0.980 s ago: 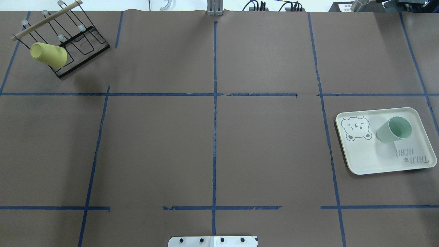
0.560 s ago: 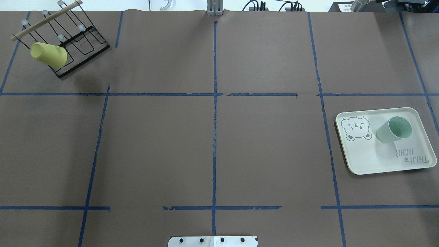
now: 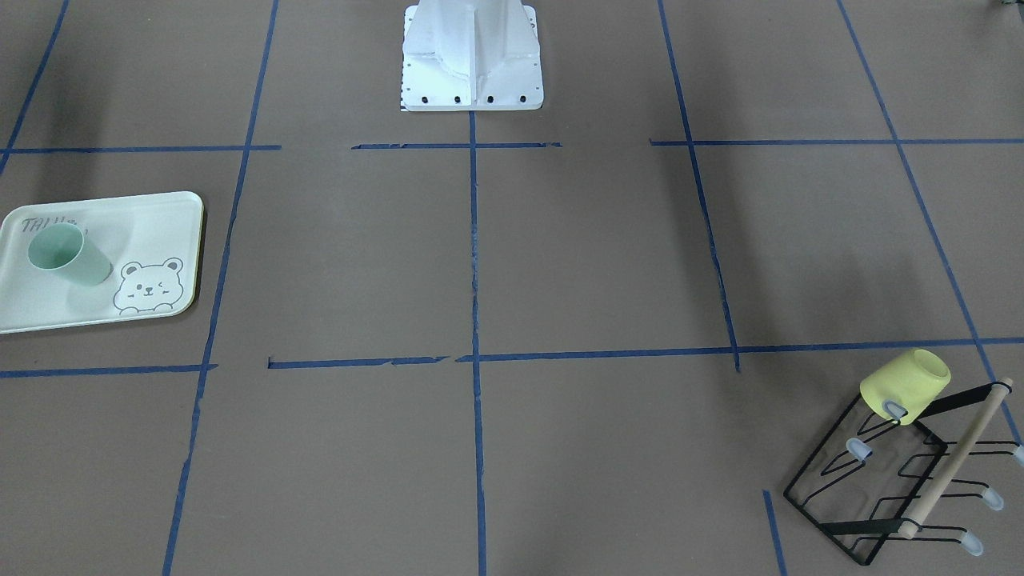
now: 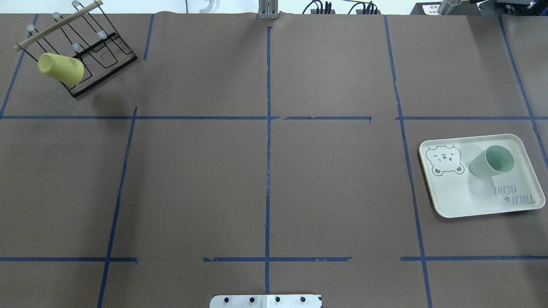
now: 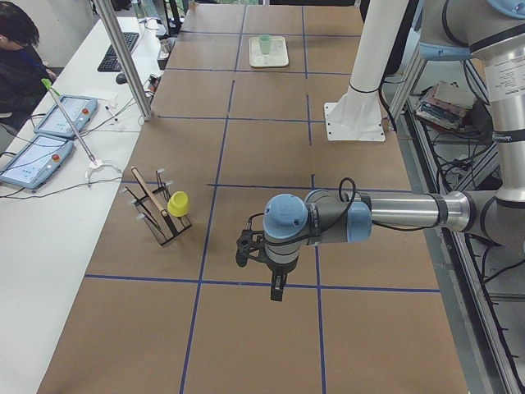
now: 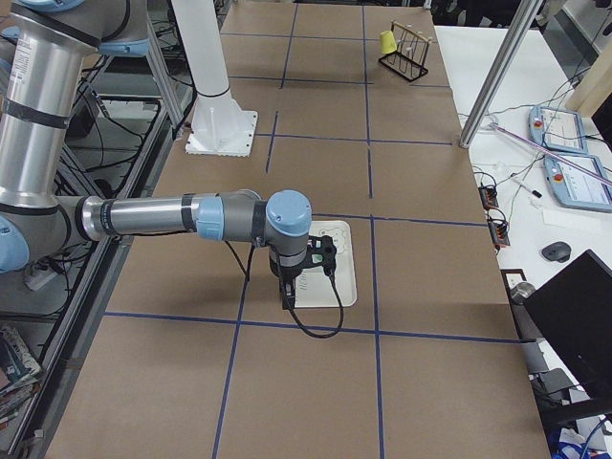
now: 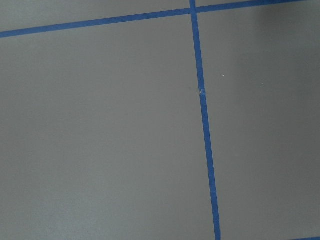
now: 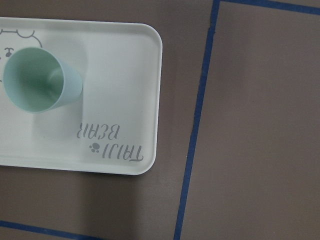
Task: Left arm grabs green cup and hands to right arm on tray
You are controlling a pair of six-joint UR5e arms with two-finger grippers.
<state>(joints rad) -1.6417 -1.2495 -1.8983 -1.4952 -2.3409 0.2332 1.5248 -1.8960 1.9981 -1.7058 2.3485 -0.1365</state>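
Note:
The green cup stands upright, mouth up, on the tray at the table's right side. Cup and tray also show in the front-facing view, and cup and tray in the right wrist view. The right gripper hangs above the tray, apart from the cup; I cannot tell whether it is open or shut. The left gripper hangs over bare table, far from the cup; I cannot tell its state either. Neither wrist view shows fingers.
A yellow cup hangs on a black wire rack with a wooden bar at the far left corner. Blue tape lines cross the brown table. The white robot base sits at the near middle edge. An operator sits beside the table.

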